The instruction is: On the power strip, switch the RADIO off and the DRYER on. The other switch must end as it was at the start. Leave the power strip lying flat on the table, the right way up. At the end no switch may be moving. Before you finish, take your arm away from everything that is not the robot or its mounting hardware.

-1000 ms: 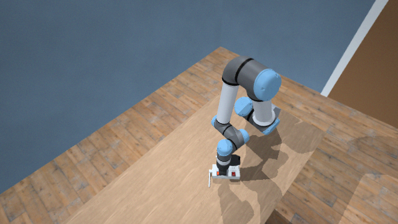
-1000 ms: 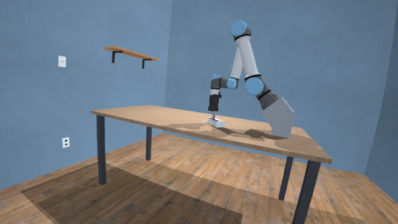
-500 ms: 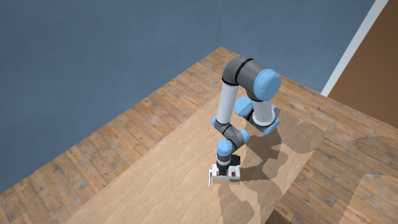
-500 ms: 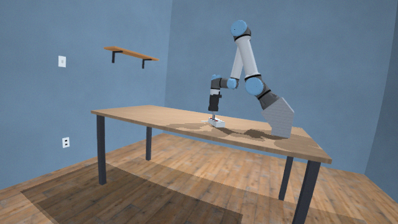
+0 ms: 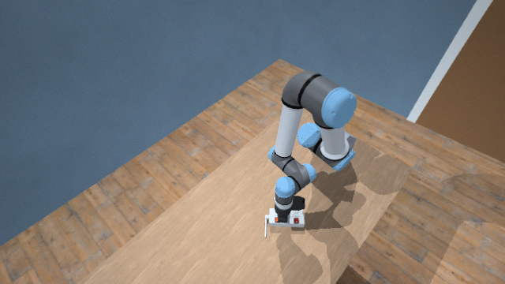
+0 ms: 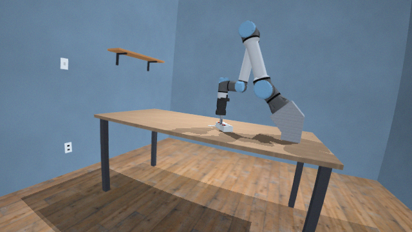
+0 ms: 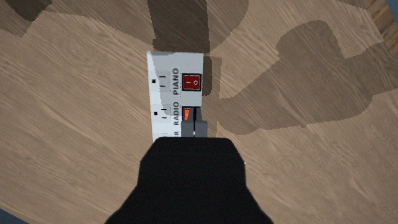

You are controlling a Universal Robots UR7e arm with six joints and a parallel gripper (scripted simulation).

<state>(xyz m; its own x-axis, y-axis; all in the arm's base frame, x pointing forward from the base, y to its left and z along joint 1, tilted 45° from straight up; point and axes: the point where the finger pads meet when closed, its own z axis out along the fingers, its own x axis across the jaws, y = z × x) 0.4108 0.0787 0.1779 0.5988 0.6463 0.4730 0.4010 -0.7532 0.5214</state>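
A white power strip (image 7: 175, 95) lies flat on the wooden table, label side up; it also shows in the top view (image 5: 286, 218) and the exterior view (image 6: 224, 127). Its PIANO switch (image 7: 191, 82) is a dark red rocker. The RADIO switch (image 7: 186, 115) glows orange-red, and my shut gripper (image 7: 194, 122) stands right on it, fingers together and empty. The gripper body hides the strip's near end with the DRYER switch in the wrist view. In the top view the gripper (image 5: 281, 218) points straight down onto the strip, with a red switch (image 5: 296, 221) showing to its right.
A thin white cable stub (image 5: 266, 226) sticks out from the strip's left end. The arm's grey base (image 6: 287, 120) stands on the table to the right. The table's edge (image 5: 367, 233) is well away from the strip. A wall shelf (image 6: 135, 55) hangs far off.
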